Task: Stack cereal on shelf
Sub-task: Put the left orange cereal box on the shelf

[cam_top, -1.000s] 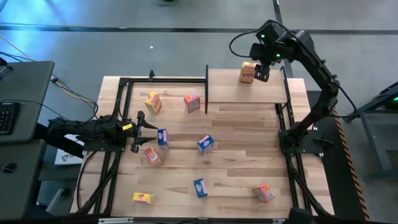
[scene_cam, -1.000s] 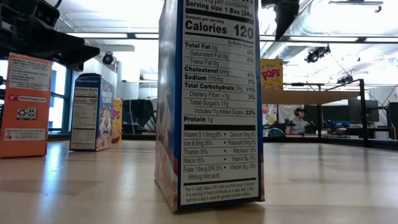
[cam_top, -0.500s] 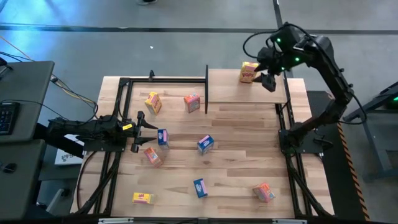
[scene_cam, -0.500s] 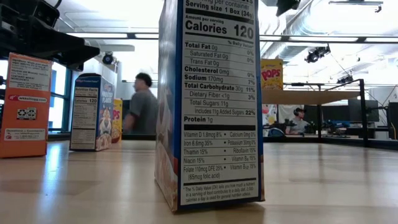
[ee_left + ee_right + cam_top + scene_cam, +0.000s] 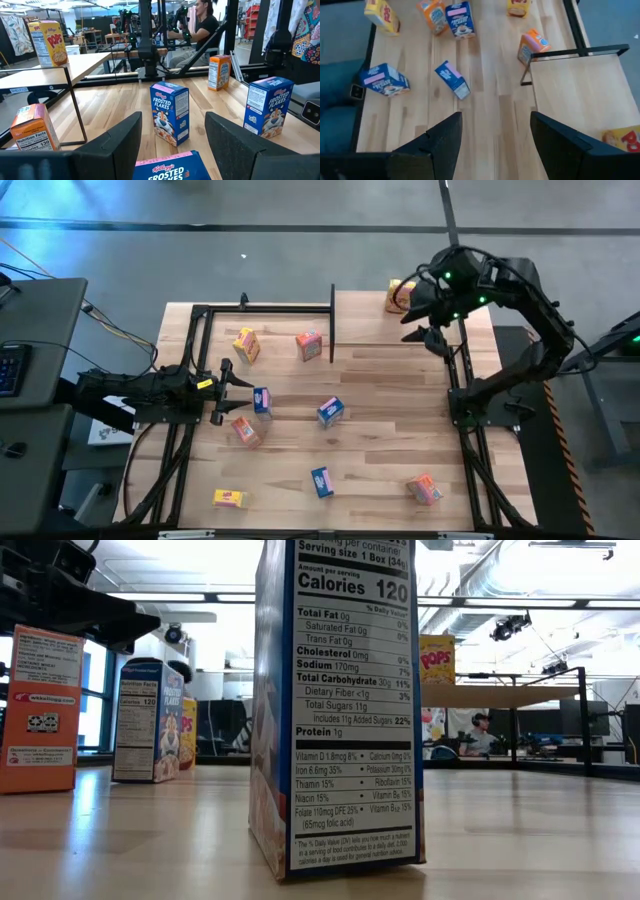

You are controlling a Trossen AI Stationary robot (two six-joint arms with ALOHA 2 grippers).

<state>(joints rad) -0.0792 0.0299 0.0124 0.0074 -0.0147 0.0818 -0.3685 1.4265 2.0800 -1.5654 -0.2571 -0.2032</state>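
One yellow cereal box [image 5: 398, 295] stands on the light wood shelf [image 5: 385, 328] at the middle of its far edge; the low view shows this yellow box [image 5: 437, 659] upright on the shelf's board [image 5: 500, 695]. Several more boxes sit on the plank table, among them a yellow one [image 5: 246, 345], an orange one [image 5: 309, 346] and a blue one [image 5: 331, 412]. My right gripper [image 5: 426, 334] hovers open and empty above the shelf's right end, pointing slantwise down [image 5: 495, 145]. My left gripper [image 5: 228, 392] rests open at the table's left, with a blue box [image 5: 172, 169] just ahead of its fingers.
Black metal frame rails [image 5: 265, 308] run along the table's far, left and right sides. An orange box [image 5: 425, 489], a blue box [image 5: 321, 481] and a yellow box [image 5: 228, 498] lie toward the near edge. A blue box [image 5: 340, 710] stands right before the low camera.
My right gripper has drawn away from the yellow box on the shelf, toward the table's near edge and a little upward, swinging round as it went. It stayed open. The yellow box stands where it was. A person crossed the room behind.
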